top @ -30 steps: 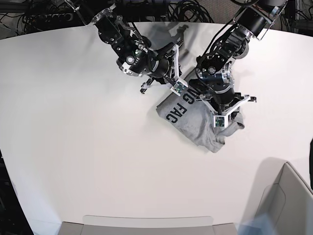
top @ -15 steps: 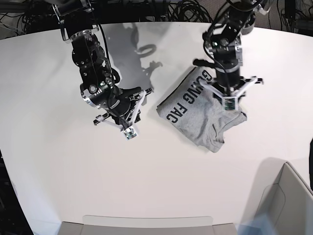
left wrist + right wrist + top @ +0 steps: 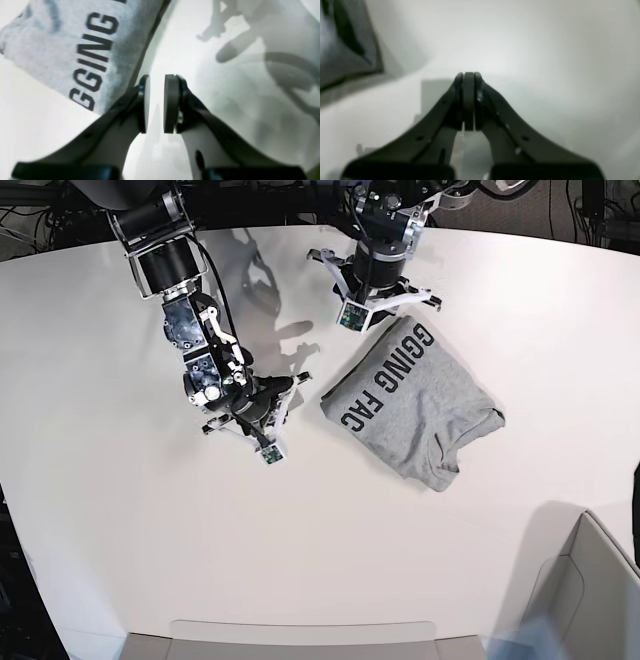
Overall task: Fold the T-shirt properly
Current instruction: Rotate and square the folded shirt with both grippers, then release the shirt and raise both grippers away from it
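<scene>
The heather-grey T-shirt (image 3: 415, 410) lies folded into a compact slanted bundle right of the table's centre, dark capital lettering facing up. The left wrist view shows the T-shirt (image 3: 75, 45) at upper left. My left gripper (image 3: 378, 298) hovers just past the bundle's far corner. In its own view, the left gripper (image 3: 157, 80) has a narrow gap between the pads, with only bare table there. My right gripper (image 3: 258, 420) is left of the shirt, apart from it. The right gripper (image 3: 468, 75) has its pads pressed together, empty, with a dark fabric edge (image 3: 347, 50) at upper left.
The white table (image 3: 110, 530) spreads wide on the left and front. A grey box (image 3: 590, 590) stands at the lower right corner and a flat tray edge (image 3: 300, 635) at the front. Cables (image 3: 60, 210) run behind the far edge.
My left arm has gone from over the shirt to beyond its far corner. The right arm swung left away from the shirt and is still moving. The bundle has kept its shape.
</scene>
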Action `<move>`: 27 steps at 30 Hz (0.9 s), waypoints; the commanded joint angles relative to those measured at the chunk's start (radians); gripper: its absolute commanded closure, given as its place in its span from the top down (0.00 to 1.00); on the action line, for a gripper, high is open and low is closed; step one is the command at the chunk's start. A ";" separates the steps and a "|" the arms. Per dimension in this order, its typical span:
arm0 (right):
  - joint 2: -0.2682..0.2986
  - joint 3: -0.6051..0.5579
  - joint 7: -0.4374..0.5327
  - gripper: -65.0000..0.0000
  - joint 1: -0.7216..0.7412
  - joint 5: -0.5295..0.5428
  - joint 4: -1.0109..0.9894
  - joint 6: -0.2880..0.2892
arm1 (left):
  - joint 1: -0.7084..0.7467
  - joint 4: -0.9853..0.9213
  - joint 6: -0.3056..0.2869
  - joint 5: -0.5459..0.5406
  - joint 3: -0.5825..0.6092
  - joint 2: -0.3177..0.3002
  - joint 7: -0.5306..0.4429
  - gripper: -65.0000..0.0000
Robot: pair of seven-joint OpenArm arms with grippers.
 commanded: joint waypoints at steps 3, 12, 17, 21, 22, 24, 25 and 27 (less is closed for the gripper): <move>-0.005 -0.053 -0.006 0.00 -0.006 0.005 0.014 0.005 | -0.032 -0.031 0.007 0.019 -0.011 -0.003 0.035 0.15; -0.042 -0.170 -0.015 0.00 -0.098 0.007 0.132 0.005 | -0.052 -0.172 0.007 0.019 -0.193 -0.006 0.030 0.15; -0.048 -0.178 -0.015 0.00 -0.156 0.007 0.198 0.005 | -0.054 -0.230 0.007 0.017 -0.330 -0.011 -0.014 0.15; -0.048 -0.178 -0.015 0.00 -0.187 0.007 0.235 0.003 | -0.054 -0.227 0.007 0.017 -0.407 -0.062 -0.042 0.21; -0.048 -0.175 -0.015 0.00 -0.193 0.007 0.244 0.003 | -0.054 -0.210 0.007 0.017 -0.417 -0.080 -0.042 0.23; -0.047 -0.170 -0.015 0.00 -0.199 0.007 0.249 0.003 | -0.047 -0.166 0.007 0.017 -0.440 -0.101 -0.042 0.28; -0.042 -0.170 -0.015 0.00 -0.201 0.007 0.249 0.003 | -0.046 -0.129 0.010 0.017 -0.456 -0.106 -0.042 0.30; -0.041 -0.170 -0.015 0.00 -0.202 0.007 0.247 0.003 | -0.038 -0.055 0.009 0.017 -0.500 -0.105 -0.038 0.36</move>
